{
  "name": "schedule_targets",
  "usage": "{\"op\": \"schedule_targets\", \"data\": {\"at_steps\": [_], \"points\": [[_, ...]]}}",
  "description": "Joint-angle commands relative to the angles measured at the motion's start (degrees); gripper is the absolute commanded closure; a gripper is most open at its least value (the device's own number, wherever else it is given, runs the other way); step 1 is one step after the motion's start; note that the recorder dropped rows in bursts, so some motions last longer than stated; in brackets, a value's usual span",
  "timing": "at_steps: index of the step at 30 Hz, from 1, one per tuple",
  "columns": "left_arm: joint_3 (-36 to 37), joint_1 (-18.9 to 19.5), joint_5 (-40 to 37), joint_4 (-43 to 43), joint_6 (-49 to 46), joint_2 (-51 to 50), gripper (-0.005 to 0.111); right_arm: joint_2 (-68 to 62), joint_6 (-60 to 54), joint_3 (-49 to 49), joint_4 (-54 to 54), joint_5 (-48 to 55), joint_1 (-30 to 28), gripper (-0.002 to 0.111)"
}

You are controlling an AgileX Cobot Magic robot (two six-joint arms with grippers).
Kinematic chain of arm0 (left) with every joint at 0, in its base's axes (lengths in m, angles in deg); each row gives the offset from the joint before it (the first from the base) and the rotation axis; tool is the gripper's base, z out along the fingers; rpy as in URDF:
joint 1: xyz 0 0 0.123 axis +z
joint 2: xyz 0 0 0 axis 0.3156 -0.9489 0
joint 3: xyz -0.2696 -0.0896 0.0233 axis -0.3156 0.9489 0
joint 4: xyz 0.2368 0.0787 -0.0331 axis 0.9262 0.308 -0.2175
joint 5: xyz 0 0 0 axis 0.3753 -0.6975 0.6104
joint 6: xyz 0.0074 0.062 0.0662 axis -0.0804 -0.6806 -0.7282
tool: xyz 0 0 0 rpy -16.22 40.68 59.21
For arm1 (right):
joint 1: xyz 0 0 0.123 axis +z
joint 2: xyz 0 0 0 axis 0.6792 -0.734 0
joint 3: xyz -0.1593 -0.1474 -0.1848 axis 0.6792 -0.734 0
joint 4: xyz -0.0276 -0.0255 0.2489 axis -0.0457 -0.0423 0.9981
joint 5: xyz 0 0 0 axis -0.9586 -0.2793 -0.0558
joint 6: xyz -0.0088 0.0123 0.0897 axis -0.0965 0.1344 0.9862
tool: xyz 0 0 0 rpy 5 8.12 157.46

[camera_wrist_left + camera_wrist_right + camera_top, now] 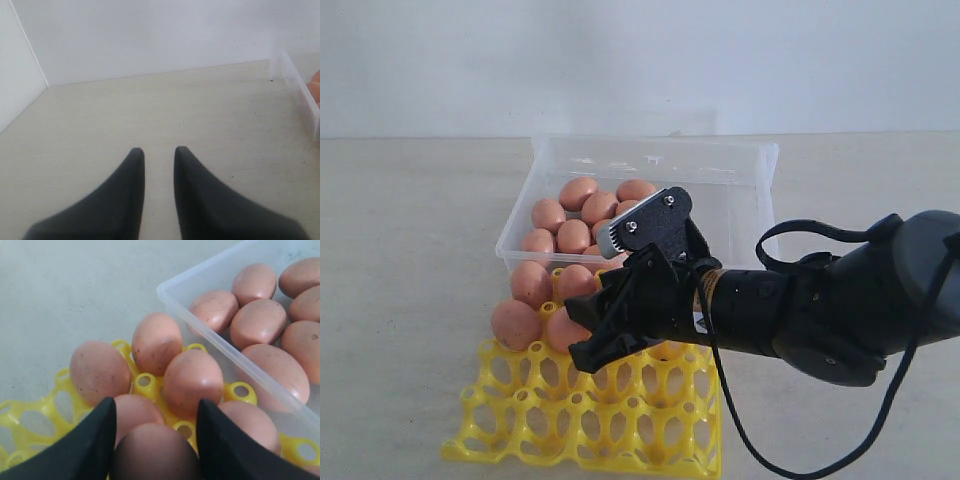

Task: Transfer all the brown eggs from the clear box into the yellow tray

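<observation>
Right arm is reaching in over the tray (470,405), and its fingers (92,440) sit either side of one egg (155,452). The egg fills the whole gap between them, so it looks gripped on both sides, with the fingers spread about an egg's width. It's down low, right above the tray cups, just beside the eggs already seated there.

The tray sits on the tabletop (410,250) right up against the near wall of the box (740,190). Four eggs (532,283) are parked in the tray's far left corner, the corner next to the box, and another one peeks out from under the arm. The rest of the lattice that shows is open cups.

The box has a bunch more eggs clustered on its left side. I can count about nine in the exterior view, but the arm covers part of the pile, so can't tell exactly.

The left fingers (120,200) hang over bare tabletop with a narrow gap between them and nothing in it. The box's wall is just at the edge of that view, well away from them.
</observation>
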Motion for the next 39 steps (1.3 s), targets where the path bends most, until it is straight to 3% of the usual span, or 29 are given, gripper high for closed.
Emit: {"op": "schedule_targets", "data": {"at_steps": [1, 4, 13, 18, 21, 23, 24, 27, 29, 31, 34, 36, 39], "points": [[0.22, 0.21, 0.09, -0.11, 0.12, 0.11, 0.085, 0.03, -0.63, -0.18, 0.42, -0.79, -0.45, 0.053], [0.22, 0.21, 0.09, -0.11, 0.12, 0.11, 0.085, 0.03, -0.63, -0.18, 0.42, -0.79, -0.45, 0.047], [0.22, 0.21, 0.09, -0.11, 0.12, 0.11, 0.085, 0.03, -0.63, -0.18, 0.42, -0.89, -0.45, 0.048], [0.22, 0.21, 0.09, -0.11, 0.12, 0.11, 0.085, 8.10, 1.46, -0.18, 0.17, -1.81, -0.45, 0.048], [0.22, 0.21, 0.09, -0.11, 0.12, 0.11, 0.085, 14.74, 1.46, 1.84, 0.17, -1.17, -0.45, 0.058], [0.22, 0.21, 0.09, -0.11, 0.12, 0.11, 0.085, 20.29, 1.17, 7.85, -0.45, 8.20, -0.45, 0.089], [0.22, 0.21, 0.09, -0.11, 0.12, 0.11, 0.085, 21.28, -0.05, 12.21, -0.45, 18.03, -0.45, 0.108], [0.22, 0.21, 0.09, -0.11, 0.12, 0.11, 0.085, 17.82, -7.53, 25.16, -0.45, 47.37, -0.45, 0.108], [0.22, 0.21, 0.09, -0.11, 0.12, 0.11, 0.085, 9.29, -14.67, 35.99, -0.21, 73.55, -0.53, 0.108], [0.22, 0.21, 0.09, -0.11, 0.12, 0.11, 0.085, 2.52, -24.21, 43.70, 4.89, 87.40, -1.61, 0.108], [0.22, 0.21, 0.09, -0.11, 0.12, 0.11, 0.085, -8.43, -40.98, 56.34, 22.64, 100.16, -5.89, 0.108], [0.22, 0.21, 0.09, -0.11, 0.12, 0.11, 0.085, -15.06, -42.59, 64.78, 31.89, 100.01, -10.22, 0.108], [0.22, 0.21, 0.09, -0.11, 0.12, 0.11, 0.085, -20.14, -43.29, 71.02, 37.35, 96.44, -13.58, 0.108]]}}
